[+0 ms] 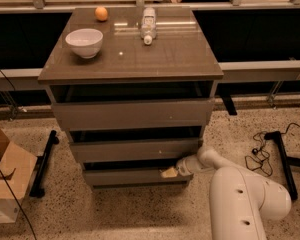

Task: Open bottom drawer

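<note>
A cardboard box (7,171) sits well left of the tool (169,172). Up and left of it, the worktop (165,59) carries a white bowl (84,42), an orange (101,14) and a bottle (148,25) lying on its side. The tool meets the upper right edge of the bottom drawer (130,177); whether it is clenched or released, I cannot tell.

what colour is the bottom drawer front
Grey-brown, camera view; the end effector is at the right end of the bottom drawer.

1 cam, high front, aimed down; claw (168,172) at bottom drawer (130,177).
</note>
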`<state>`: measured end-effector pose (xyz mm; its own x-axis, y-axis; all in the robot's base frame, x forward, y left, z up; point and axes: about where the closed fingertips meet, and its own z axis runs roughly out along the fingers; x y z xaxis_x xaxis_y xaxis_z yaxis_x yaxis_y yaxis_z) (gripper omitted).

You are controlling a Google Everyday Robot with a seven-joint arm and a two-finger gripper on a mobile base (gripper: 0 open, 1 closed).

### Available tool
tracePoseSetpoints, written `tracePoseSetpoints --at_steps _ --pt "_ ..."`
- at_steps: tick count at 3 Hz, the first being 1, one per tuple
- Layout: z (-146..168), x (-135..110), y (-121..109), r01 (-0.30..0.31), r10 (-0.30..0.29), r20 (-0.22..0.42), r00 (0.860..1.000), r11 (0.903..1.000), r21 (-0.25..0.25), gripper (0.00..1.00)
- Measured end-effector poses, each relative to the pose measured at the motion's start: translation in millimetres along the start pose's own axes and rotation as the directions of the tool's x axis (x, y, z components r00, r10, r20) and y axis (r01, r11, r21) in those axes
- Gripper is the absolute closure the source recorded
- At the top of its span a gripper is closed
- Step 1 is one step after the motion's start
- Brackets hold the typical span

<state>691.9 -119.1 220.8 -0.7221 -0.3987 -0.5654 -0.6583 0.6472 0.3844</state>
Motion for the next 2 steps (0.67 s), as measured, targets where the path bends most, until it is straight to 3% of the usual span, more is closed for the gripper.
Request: tracePoseSetpoints --at_steps 1,2 --pt "-1.4 -1.0 0.7 0.000 0.000 0.000 1.000 1.0000 0.000 0.65" --pt "-1.3 -1.0 0.8 0.000 0.000 0.000 1.000 1.0000 0.000 0.64"
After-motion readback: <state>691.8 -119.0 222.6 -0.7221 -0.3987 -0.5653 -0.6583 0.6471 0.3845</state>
